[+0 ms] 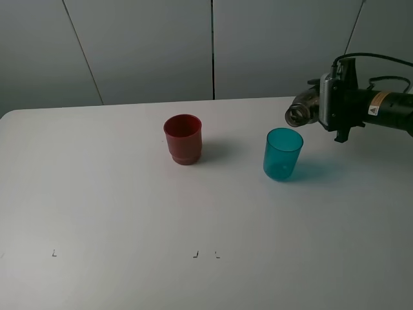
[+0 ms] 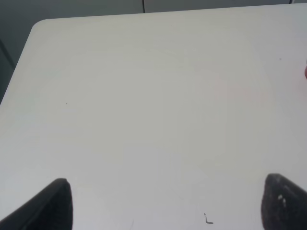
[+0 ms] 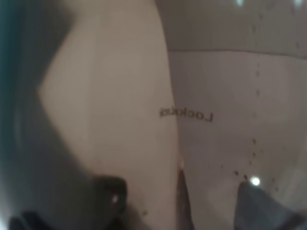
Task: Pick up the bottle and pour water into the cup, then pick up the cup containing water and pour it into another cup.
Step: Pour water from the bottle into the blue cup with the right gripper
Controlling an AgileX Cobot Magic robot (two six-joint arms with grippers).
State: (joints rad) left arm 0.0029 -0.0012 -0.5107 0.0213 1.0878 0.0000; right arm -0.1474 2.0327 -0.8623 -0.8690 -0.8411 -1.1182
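Holding the bottle (image 1: pixel 301 113) tipped sideways, our right claw (image 1: pixel 321 103) grips it just above the cup (image 1: pixel 282 154) on the bench (image 1: pixel 97 194), seemingly to pour. Another cup (image 1: pixel 183 139) stands apart, and our left claw (image 2: pixel 168 206) gapes empty.

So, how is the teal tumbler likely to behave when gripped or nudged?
Probably light: the teal tumbler is thin-looking translucent plastic. Its smooth tapering sides could slide in a loose grip. Upright on a narrower base, it may tip if pushed near the rim.
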